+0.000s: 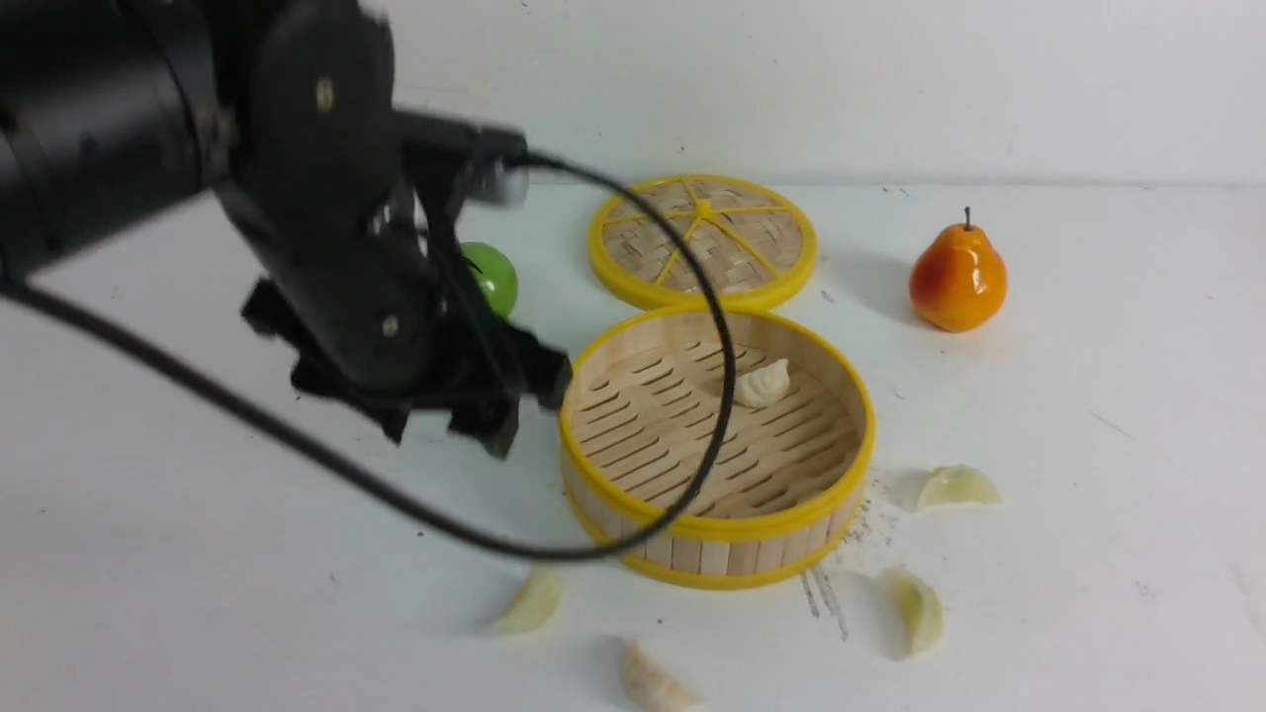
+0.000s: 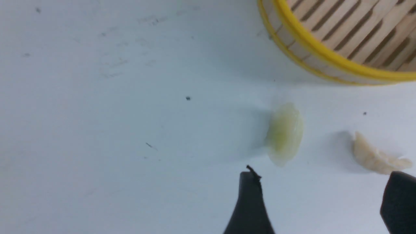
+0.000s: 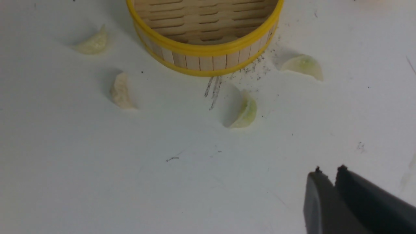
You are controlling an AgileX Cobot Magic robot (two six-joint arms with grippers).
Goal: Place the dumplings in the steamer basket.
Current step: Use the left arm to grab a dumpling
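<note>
Bamboo with yellow rims, the steamer basket (image 1: 717,524) is sitting right of centre in the front view on the white table (image 1: 198,613). One cream dumpling (image 1: 765,383) is lying on its slatted floor, toward the far side. Four more dumplings are lying outside it on the table: one pale green (image 1: 955,487) just right of the basket, one (image 1: 917,610) at the lower right, one (image 1: 531,600) at the lower left of the basket, and one cream (image 1: 653,682) at the bottom edge of the frame.

The left gripper (image 1: 465,420) is hanging just left of the basket, above the table, with a black cable (image 1: 396,499) looping in front of the basket wall. In the left wrist view its jaws are standing wide apart with nothing between them, and two dumplings are lying beyond the fingertips (image 2: 250,182).

The right gripper (image 3: 329,172) is showing only in its own wrist view; its fingers are sitting nearly together with a thin slit between, holding nothing, well apart from the basket.

Behind the basket, the woven lid (image 1: 702,240) is lying flat. An orange pear (image 1: 957,279) is standing at the upper right, and a green ball (image 1: 492,277) is peeking out behind the left arm.
</note>
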